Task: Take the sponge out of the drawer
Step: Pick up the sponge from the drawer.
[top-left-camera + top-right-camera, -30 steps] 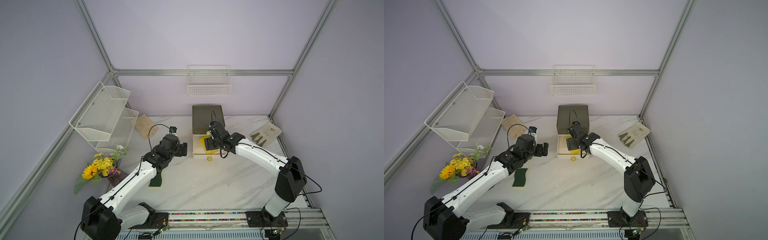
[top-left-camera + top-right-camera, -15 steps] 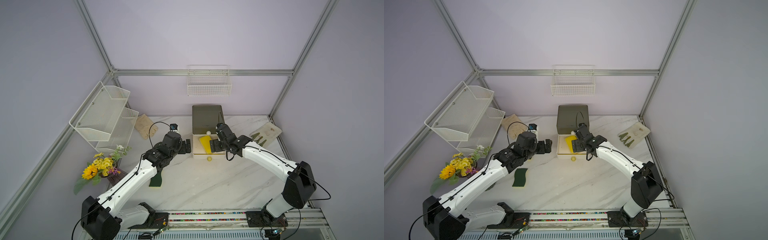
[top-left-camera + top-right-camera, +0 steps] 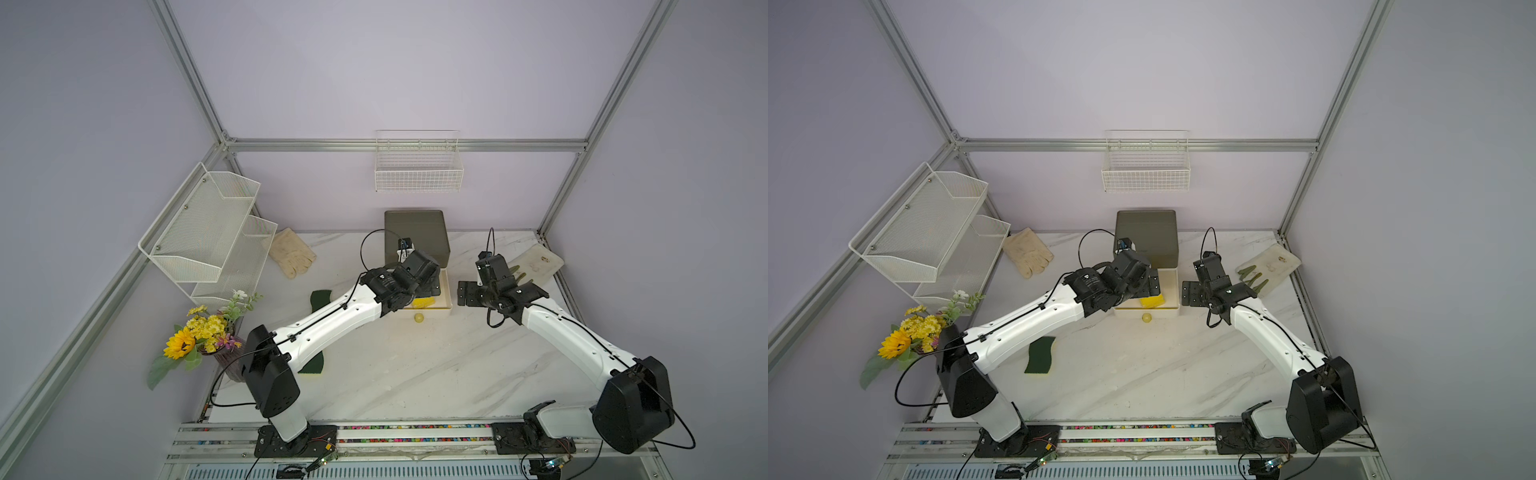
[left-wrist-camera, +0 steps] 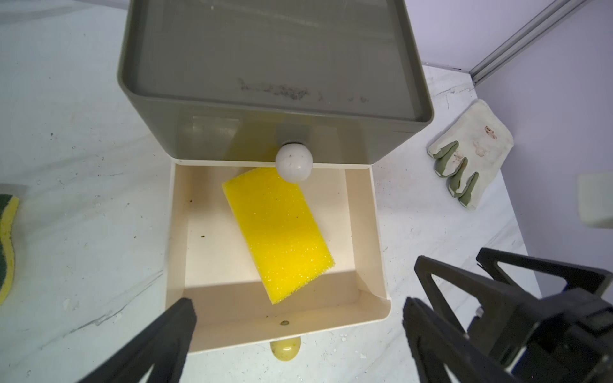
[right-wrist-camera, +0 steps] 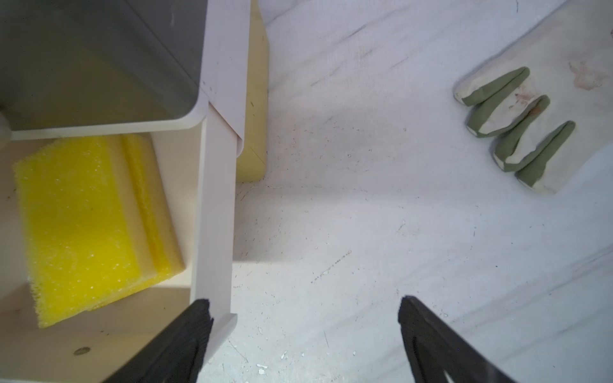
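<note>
Inside the open cream plastic drawer at the foot of the grey box-shaped cabinet, the yellow rectangular foam sponge lies askew, its far corner under a round white knob. On the white marble surface lie a dark green scouring pad, a cream work glove and a green-fingered glove. Bent down over the drawer, the left tool hangs with jaws wide and empty; the right tool hovers just beside the drawer's right wall, equally wide and empty.
</note>
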`<state>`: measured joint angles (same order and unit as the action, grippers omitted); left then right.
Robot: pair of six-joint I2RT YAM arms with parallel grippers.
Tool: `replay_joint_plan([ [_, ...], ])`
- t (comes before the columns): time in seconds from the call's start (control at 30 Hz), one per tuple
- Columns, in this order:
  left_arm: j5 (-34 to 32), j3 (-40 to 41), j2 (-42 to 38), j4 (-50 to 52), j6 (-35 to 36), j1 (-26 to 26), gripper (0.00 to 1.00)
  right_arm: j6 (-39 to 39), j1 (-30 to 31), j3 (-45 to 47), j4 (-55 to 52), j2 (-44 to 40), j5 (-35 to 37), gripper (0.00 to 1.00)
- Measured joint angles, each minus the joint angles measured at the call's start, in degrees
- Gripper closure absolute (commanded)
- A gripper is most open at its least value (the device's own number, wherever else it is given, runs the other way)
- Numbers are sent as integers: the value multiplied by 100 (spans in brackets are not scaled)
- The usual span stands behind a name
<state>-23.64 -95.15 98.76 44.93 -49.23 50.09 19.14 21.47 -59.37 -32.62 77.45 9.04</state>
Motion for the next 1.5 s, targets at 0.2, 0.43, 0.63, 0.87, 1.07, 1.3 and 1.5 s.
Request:
replay_joint_plan([
  [0.2, -122, -911, 680, 798, -662, 57, 0, -2, -120, 247, 59, -190, -127, 7],
  [0.43, -87, -1480, 1456, 1504, -1123, 57, 0, 0, -149, 348, 168, -299, -229, 7],
  [0.63, -81, -1574, 1851, 1755, -1182, 57, 0, 4, -151, 391, 192, -354, -271, 7],
  [0.87, -83, -1860, 2065, 1792, -1172, 37, 0, 57, -153, 507, 210, -487, -374, 8],
  [1.07, -79, -1961, 2155, 1814, -1163, -46, 1, 116, -153, 520, 190, -531, -433, 8],
  [1.3, 0, -1989, 2299, 1912, -1117, -133, 2, 105, -153, 490, 164, -531, -503, 8],
  [1.5, 87, -2188, 2481, 1919, -1054, -170, 2, 87, -153, 332, 181, -518, -560, 8],
])
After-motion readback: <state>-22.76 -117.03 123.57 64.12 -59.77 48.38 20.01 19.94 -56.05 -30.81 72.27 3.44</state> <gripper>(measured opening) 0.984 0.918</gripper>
